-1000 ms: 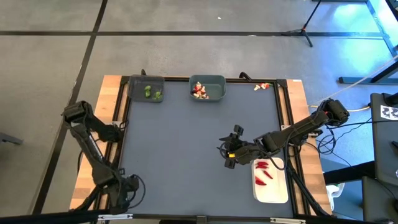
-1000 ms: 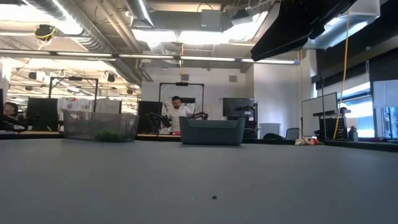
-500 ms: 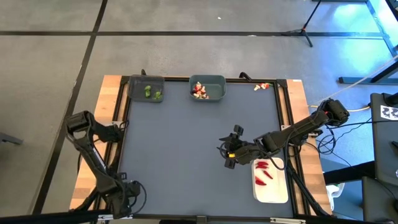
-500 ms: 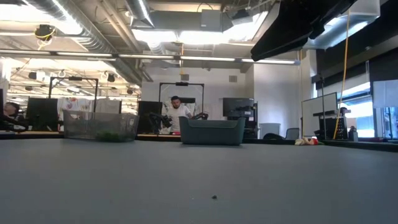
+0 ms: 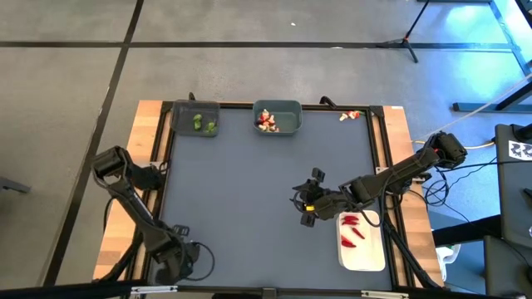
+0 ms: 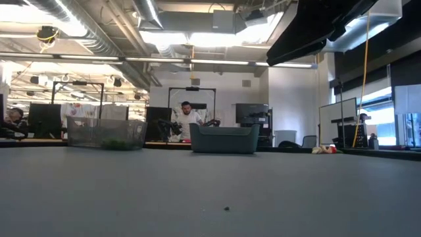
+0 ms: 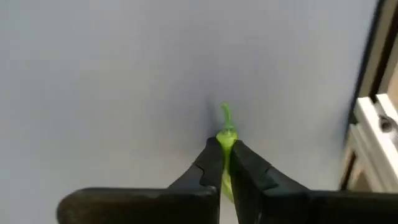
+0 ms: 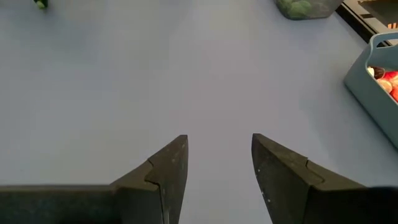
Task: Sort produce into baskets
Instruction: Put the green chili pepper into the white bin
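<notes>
Green piece point(image 7: 226, 138): a small green toy with a thin curled stem is sitting pinched between the left gripper's fingers, just over the grey table top, near the table's front-left corner.
Left gripper point(image 7: 224, 163): its two dark fingers are pressing together on the green piece; in the high view the gripper point(image 5: 179, 253) is sitting low at the front-left of the table.
Right gripper point(image 8: 217, 167): its fingers are standing spread with nothing between them; in the high view it point(image 5: 306, 202) is hovering over the table right of centre, just beside the white tray.
White tray point(image 5: 366, 257): it is lying at the front-right edge, holding red chili-like pieces point(image 5: 352, 225).
Dark grey bin point(image 5: 196, 119): it is standing at the back-left, holding small green pieces point(image 5: 203, 124).
Grey-teal bin point(image 5: 278, 117): it is standing at the back centre, holding pale and red pieces point(image 5: 266, 121).
Loose pieces point(image 5: 349, 115): a few pale and red ones are lying at the back-right edge.
Table point(image 5: 249, 191): its grey mat is lying inside a black frame.
Person point(image 6: 189, 120): someone is sitting in the room beyond the table, seen in the low view.
</notes>
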